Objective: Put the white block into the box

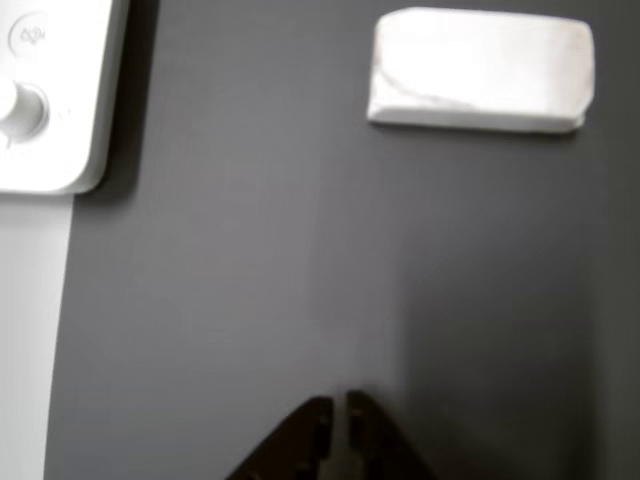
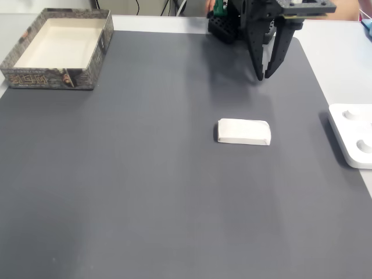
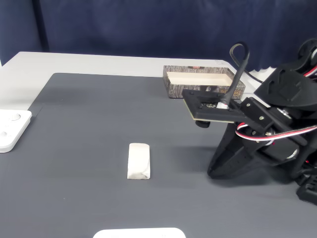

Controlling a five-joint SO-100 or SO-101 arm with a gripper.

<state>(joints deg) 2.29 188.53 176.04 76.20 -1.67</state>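
The white block (image 2: 244, 132), an oblong brick with rounded corners and faint scuffs, lies flat mid-mat on the grey tabletop (image 2: 145, 192). The hand (image 2: 263, 75) hangs behind it, apart, fingers nearly together, gripping nothing. The box (image 2: 35, 75) sits at a far corner.

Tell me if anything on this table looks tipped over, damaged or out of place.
Nothing stands out. The white block lies flat on the grey mat, only faintly scuffed. The box sits upright and looks empty at the mat's corner.
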